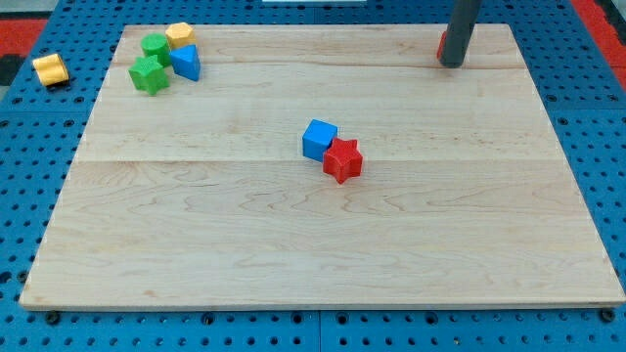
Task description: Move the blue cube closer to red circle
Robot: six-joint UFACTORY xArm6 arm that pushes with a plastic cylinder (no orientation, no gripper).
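Your tip (452,65), a bare rod with no jaws to open or close, hides most of the red circle (442,43), and the blue cube (319,140) at the tabletop (293,254) middle touches a red star (343,159), so your push may drag the star along

Lab bench: wooden board (323,244) on blue pegboard (39,147), toy blocks.

The pale wooden table (245,244) carries a blue cube (318,139) touching a red star (343,159) near its middle. At its top-left corner cluster two green blocks (149,74), (155,46), a yellow block (179,35) and a blue block (186,62). A red block (442,43) sits near the top edge, mostly hidden.
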